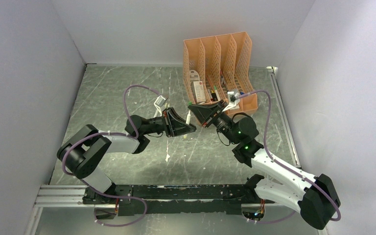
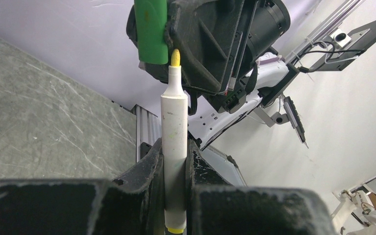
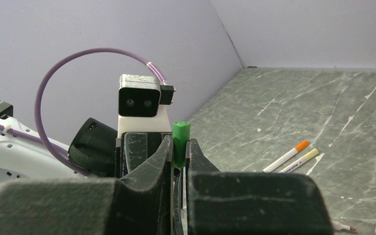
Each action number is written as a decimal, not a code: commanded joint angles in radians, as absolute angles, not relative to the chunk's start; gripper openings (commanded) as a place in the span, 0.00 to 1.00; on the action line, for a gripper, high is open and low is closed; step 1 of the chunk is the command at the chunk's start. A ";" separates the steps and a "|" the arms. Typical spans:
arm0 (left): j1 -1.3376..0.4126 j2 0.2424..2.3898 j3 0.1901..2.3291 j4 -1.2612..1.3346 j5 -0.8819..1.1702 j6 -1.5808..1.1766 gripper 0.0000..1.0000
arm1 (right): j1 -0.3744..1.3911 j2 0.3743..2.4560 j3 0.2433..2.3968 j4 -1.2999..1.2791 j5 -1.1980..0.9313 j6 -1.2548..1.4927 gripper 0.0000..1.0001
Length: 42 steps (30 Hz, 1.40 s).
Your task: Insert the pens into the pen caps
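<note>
My left gripper (image 2: 174, 147) is shut on a white-barrelled pen (image 2: 174, 122) and holds it upright, yellow tip (image 2: 175, 58) outward. My right gripper (image 3: 180, 147) is shut on a green cap (image 3: 180, 139). In the left wrist view the green cap (image 2: 151, 32) hangs just above the pen. The yellow tip sits at the cap's lower right edge, slightly to the right of its opening. In the top view the two grippers meet mid-table, left (image 1: 192, 128) and right (image 1: 193, 107).
A peach lattice organiser (image 1: 220, 63) stands at the back right, holding small items. Two capped pens, one orange (image 3: 286, 156) and one yellow (image 3: 301, 160), lie on the grey table. An uncapped red-tipped pen (image 3: 341, 226) lies near the organiser's base.
</note>
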<state>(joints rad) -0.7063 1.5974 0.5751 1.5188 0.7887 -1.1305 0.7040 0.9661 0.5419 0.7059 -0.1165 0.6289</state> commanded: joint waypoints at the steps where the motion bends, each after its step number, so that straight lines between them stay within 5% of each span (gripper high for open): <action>1: -0.711 1.621 0.599 1.807 0.769 -1.109 0.07 | 0.701 0.942 0.530 0.702 -0.126 0.631 0.00; 42: -0.714 1.659 0.623 1.806 0.770 -1.106 0.07 | 0.676 0.926 0.520 0.695 -0.124 0.619 0.00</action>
